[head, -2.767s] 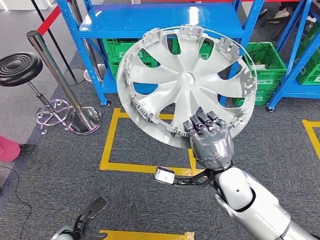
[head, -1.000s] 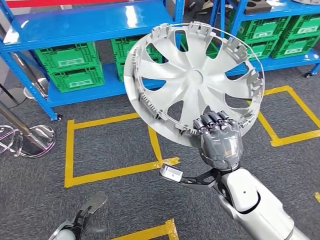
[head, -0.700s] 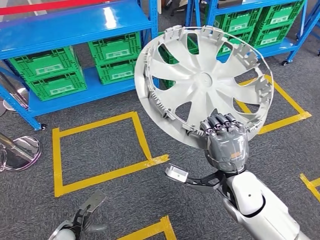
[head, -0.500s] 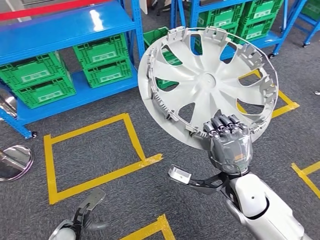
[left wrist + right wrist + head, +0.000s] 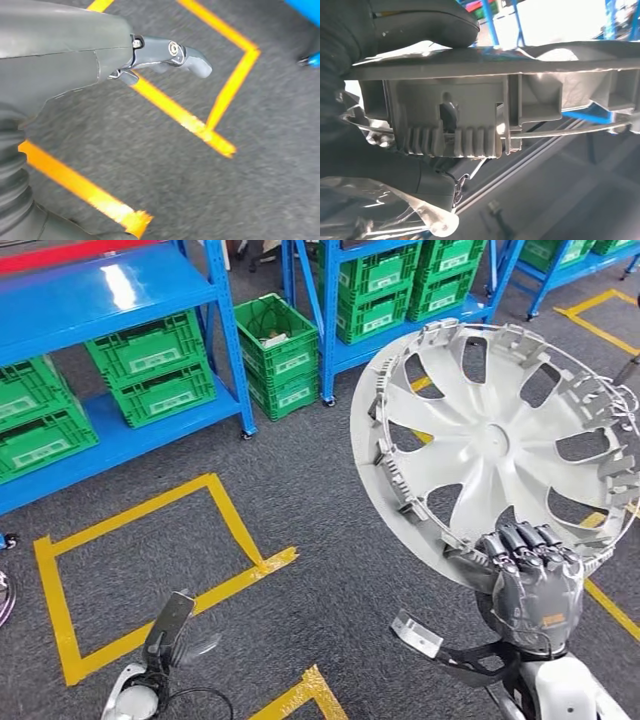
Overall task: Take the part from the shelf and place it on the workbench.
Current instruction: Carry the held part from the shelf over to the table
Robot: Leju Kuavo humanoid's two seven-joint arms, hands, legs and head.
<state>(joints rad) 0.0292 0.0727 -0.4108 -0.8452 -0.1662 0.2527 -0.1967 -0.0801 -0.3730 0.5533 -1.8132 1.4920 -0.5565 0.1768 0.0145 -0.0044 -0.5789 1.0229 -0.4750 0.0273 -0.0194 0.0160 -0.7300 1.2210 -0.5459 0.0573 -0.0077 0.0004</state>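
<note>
Hubcap is off the shelf, gripped at its lower rim by your right hand and carried above the carpet. Workbench isn't visible; find it before lowering.

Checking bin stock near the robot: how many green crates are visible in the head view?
About 12, more may be cut off: two stacked at the left edge, two stacked beside them, two stacked on the floor, two stacks of two on the next shelf, a couple more at the top right.

Bright even overhead light, glare on the blue shelf, blurred wrist views.
</note>
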